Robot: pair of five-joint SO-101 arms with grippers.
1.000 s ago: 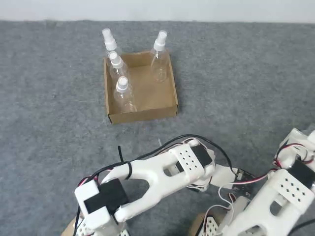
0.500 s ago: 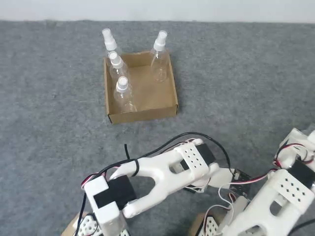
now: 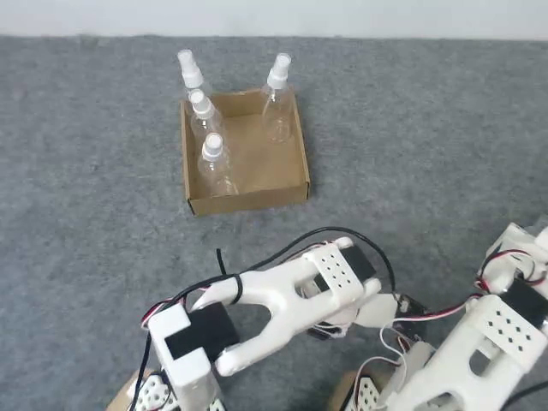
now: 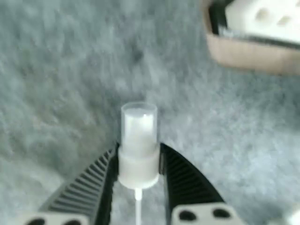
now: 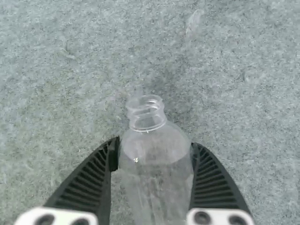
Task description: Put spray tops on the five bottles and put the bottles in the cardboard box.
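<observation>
- Cardboard box (image 3: pixel 247 175) in the high view holds three topped bottles (image 3: pixel 214 167). A fourth bottle (image 3: pixel 188 73) stands at its back-left corner; I cannot tell whether it is inside or just behind. Since a second ago, the white arm (image 3: pixel 282 300) across the foreground has slid slightly rightward.
- Grey tabletop (image 4: pixel 56 70) in the left wrist view, and the left jaws are clenched on a spray top (image 4: pixel 138 136).
- Grey again in the right wrist view, where the right jaws are grasping the fifth bottle (image 5: pixel 152 164), uncapped. Capping and boxing it remain, I'd judge.

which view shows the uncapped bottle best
The right wrist view: the uncapped bottle is in the right gripper, open neck clear. The high view has arms in the way; the left wrist view faces the spray top.
</observation>
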